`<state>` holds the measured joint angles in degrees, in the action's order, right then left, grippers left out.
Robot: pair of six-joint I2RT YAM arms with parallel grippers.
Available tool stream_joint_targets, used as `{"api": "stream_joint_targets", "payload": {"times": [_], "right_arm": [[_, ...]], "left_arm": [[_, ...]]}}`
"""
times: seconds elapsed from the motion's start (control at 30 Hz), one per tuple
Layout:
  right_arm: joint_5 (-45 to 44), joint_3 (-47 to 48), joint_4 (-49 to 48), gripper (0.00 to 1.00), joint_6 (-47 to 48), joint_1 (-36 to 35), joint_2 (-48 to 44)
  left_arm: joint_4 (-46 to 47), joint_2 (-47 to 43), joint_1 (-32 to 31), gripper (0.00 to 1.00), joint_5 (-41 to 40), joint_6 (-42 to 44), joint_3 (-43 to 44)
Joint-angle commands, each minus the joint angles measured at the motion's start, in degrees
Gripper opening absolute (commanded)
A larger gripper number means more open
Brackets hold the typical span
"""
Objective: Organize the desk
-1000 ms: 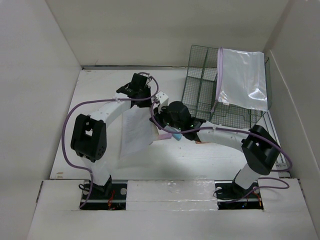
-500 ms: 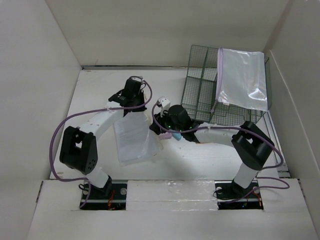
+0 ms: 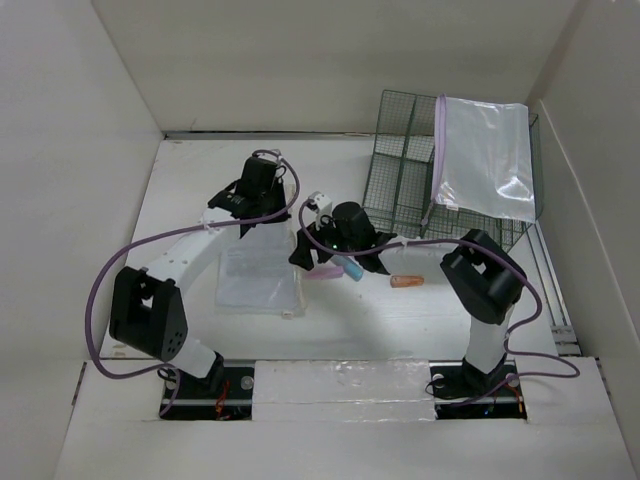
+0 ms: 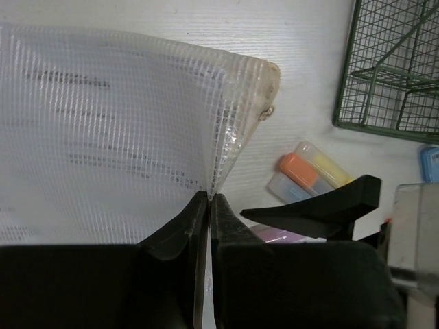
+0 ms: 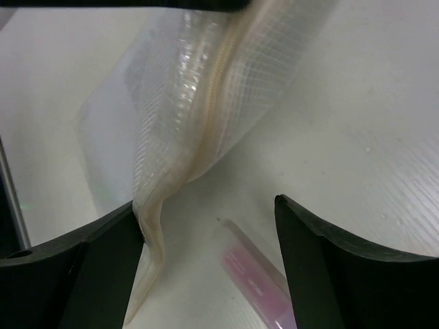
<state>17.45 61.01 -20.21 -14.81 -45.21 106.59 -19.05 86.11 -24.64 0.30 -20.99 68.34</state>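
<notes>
My left gripper [image 3: 243, 222] [image 4: 208, 197] is shut on the edge of a clear mesh pouch [image 3: 258, 276] [image 4: 116, 130] with printed papers inside. The pouch hangs from it above the white desk [image 3: 190, 185]. My right gripper [image 3: 335, 262] [image 5: 209, 240] stands open just right of the pouch. The pouch's cream zip edge [image 5: 154, 240] hangs against its left finger [image 5: 103, 253]. A pink translucent piece [image 5: 255, 273] lies on the desk between its fingers. Orange [image 4: 296, 166], yellow [image 4: 328, 168] and pale blue [image 4: 287, 188] markers lie side by side near the right gripper.
A dark green wire rack [image 3: 410, 190] [image 4: 394, 68] stands at the back right with a second clear pouch [image 3: 485, 155] leaning in it. A small orange item [image 3: 407, 282] lies right of the right gripper. White walls close in the left, back and right sides.
My right gripper has opened and let go of the pouch. The left arm moved slightly left and up, still holding the pouch. The orange item has come into view.
</notes>
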Motion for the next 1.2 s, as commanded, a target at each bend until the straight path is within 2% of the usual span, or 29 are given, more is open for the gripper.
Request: {"api": "stream_joint_targets", "payload": {"times": [0.0, 0.13, 0.27, 0.33, 0.5, 0.53, 0.63, 0.8, 0.83, 0.87, 0.9, 0.93, 0.97, 1.03, 1.13, 1.17], "right_arm": [[3.5, 4.2, -6.2, 0.79, -0.3, -1.1, 0.8], [8.4, 3.3, -10.9, 0.74, -4.8, -1.6, 1.0], [10.4, 0.8, -15.9, 0.73, -8.8, -1.6, 0.2], [10.1, 0.1, -17.5, 0.74, -10.4, -1.6, -0.1], [4.0, 2.7, -13.6, 0.74, -13.7, -2.2, 2.8], [3.6, 2.6, -14.2, 0.73, -14.7, -2.2, 3.6], [1.8, 0.7, -18.7, 0.58, -19.4, -2.2, 4.3], [0.2, 2.8, -17.6, 0.57, -20.8, -3.3, 6.4], [-0.3, 2.6, -17.8, 0.52, -20.7, -3.3, 6.4], [-0.7, 2.1, -18.3, 0.25, -21.0, -3.8, 6.2], [-3.4, -0.3, -23.0, 0.05, -22.0, -3.8, 5.0], [-3.4, -1.5, -23.0, 0.05, -22.0, -3.8, 4.1], [-4.1, -2.0, -23.3, 0.00, -21.9, -3.8, 3.2], [-4.9, -1.9, -21.6, 0.00, -21.0, -3.8, 0.8], [-5.5, -1.1, -18.0, 0.00, -18.1, -3.8, -2.5], [-5.7, -0.6, -17.2, 0.00, -17.1, -3.8, -3.4]], "left_arm": [[-0.4, -3.3, -0.7, 0.00, 3.5, -1.6, -0.7], [0.8, -4.6, -0.7, 0.00, 3.0, -2.6, -1.2], [1.2, -5.2, -0.7, 0.00, 2.1, -3.3, -1.6], [1.8, -5.5, -0.7, 0.00, 2.2, -3.7, -2.0], [2.3, -6.6, -0.7, 0.00, 3.8, -5.4, -2.3], [2.5, -6.8, -0.7, 0.00, 3.9, -5.5, -2.3], [2.4, -7.6, -0.7, 0.00, 4.5, -6.0, -2.2], [2.6, -8.5, -0.7, 0.00, 4.3, -6.5, -2.2], [2.9, -8.6, -0.7, 0.00, 4.4, -6.6, -2.2], [2.9, -8.8, -0.7, 0.00, 4.4, -6.7, -2.0], [2.5, -9.3, -0.7, 0.00, 3.4, -6.7, -1.8], [2.2, -9.3, -0.7, 0.00, 3.4, -6.7, -1.8], [1.7, -9.7, -0.7, 0.00, 0.9, -7.0, -1.5], [0.5, -12.0, -0.1, 0.00, -3.1, -7.1, -0.6], [0.3, -17.7, 2.7, 0.24, -9.0, -8.1, 1.3], [0.8, -22.0, 5.1, 0.44, -10.6, -8.3, 1.4]]}}
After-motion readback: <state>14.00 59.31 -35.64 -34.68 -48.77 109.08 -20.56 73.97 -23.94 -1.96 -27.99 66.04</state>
